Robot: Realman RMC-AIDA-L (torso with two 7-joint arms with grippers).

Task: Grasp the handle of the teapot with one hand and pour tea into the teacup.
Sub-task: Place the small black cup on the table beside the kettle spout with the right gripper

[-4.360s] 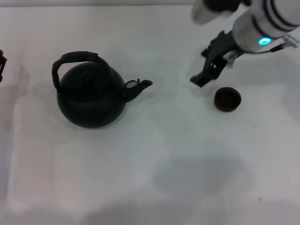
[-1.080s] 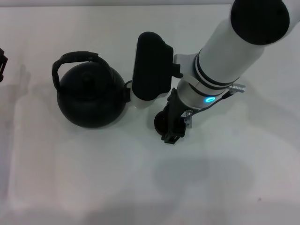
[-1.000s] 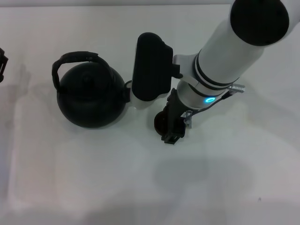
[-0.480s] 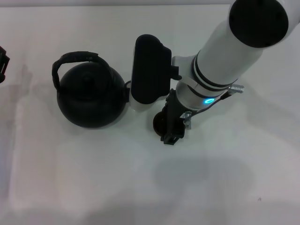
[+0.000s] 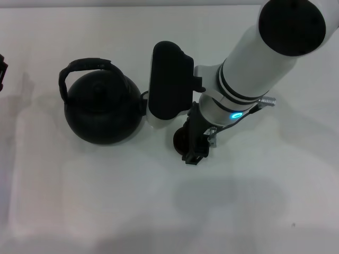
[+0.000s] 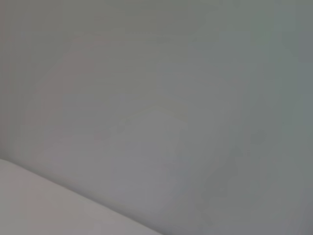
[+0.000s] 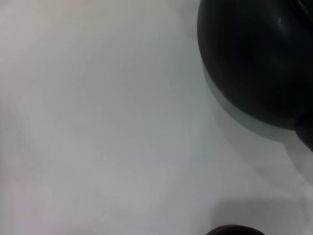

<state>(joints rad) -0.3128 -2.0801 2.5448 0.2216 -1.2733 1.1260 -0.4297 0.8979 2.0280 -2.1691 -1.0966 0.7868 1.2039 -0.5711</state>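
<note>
A round black teapot [image 5: 101, 110] sits upright on the left part of a white table [image 5: 79, 201], its arched handle [image 5: 85, 67] running left to right over the lid. Its spout points right, hidden behind the right arm's black wrist block. The right gripper [image 5: 193, 143] reaches down just right of the pot, at a small dark teacup [image 5: 180, 140] that shows only as a sliver beside the fingers; whether they grip it cannot be told. The left gripper [image 5: 2, 71] barely shows at the far left edge.
</note>
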